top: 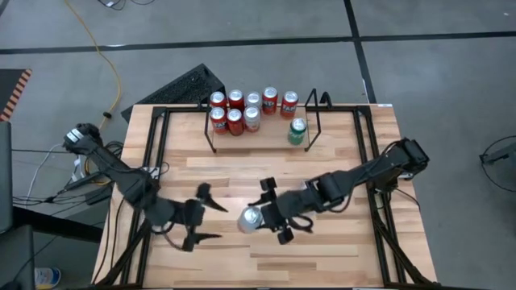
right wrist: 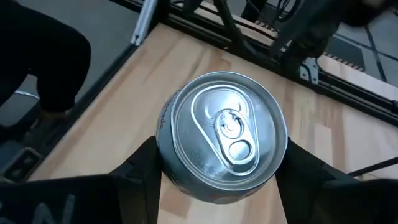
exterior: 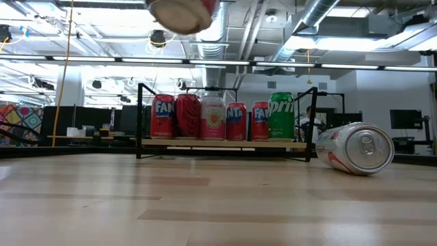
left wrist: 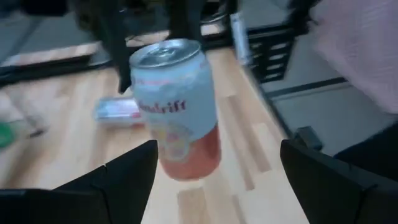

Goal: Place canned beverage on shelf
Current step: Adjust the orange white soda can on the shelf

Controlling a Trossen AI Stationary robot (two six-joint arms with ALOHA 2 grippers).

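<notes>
Wooden table (top: 322,258), front bare: right tool (top: 271,212) grips can (top: 251,218); left tool (top: 203,216) gapes empty.

A pale wooden table (top: 266,262) edged with black rails (top: 159,145) stands on a grey concrete floor (top: 435,72) crossed by dark seams, a yellow cable (top: 103,56) trailing beyond its far left corner, under an open ceiling of silver ducts (exterior: 311,20) and strip lights (exterior: 348,42).
</notes>
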